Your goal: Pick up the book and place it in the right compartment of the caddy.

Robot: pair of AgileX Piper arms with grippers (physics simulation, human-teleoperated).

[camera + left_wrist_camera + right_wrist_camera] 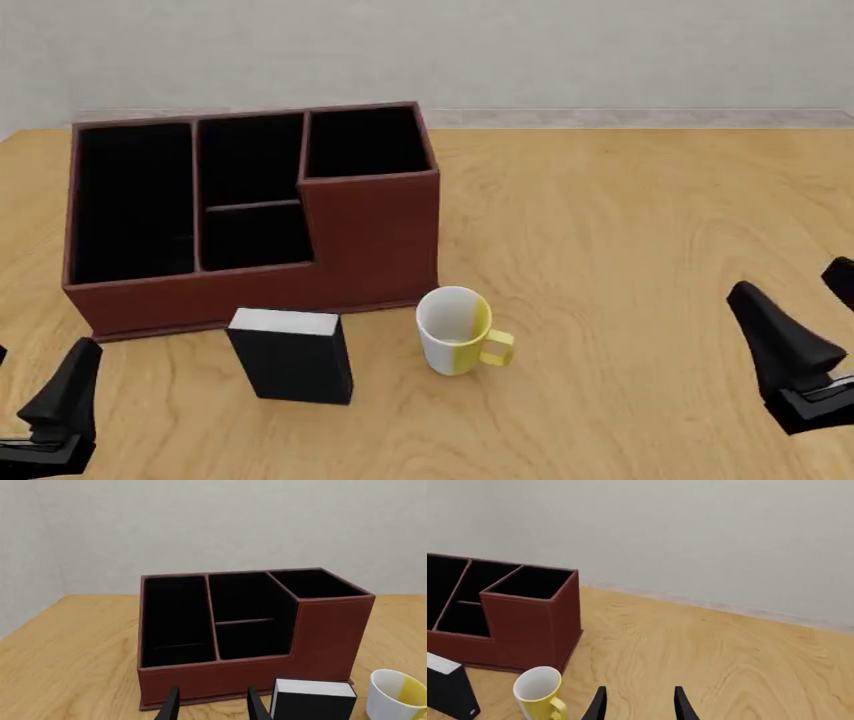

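The black book (291, 355) stands upright on the table just in front of the reddish-brown caddy (374, 235), white page edge facing up. The right compartment (363, 140) is the tall black-lined end block, with nothing in it. My left gripper (34, 385) is open near the table's front left corner, apart from the book. In the left wrist view its fingers (172, 705) point at the caddy (327, 635), with the book (313, 700) beside them. My right gripper (807, 305) is open at the far right, well away from everything.
A white-and-yellow mug (457, 330) stands close to the right of the book, near the caddy's front corner. The wooden table (627, 230) stretches bare to the right of the caddy. A grey wall rises behind the table's far edge.
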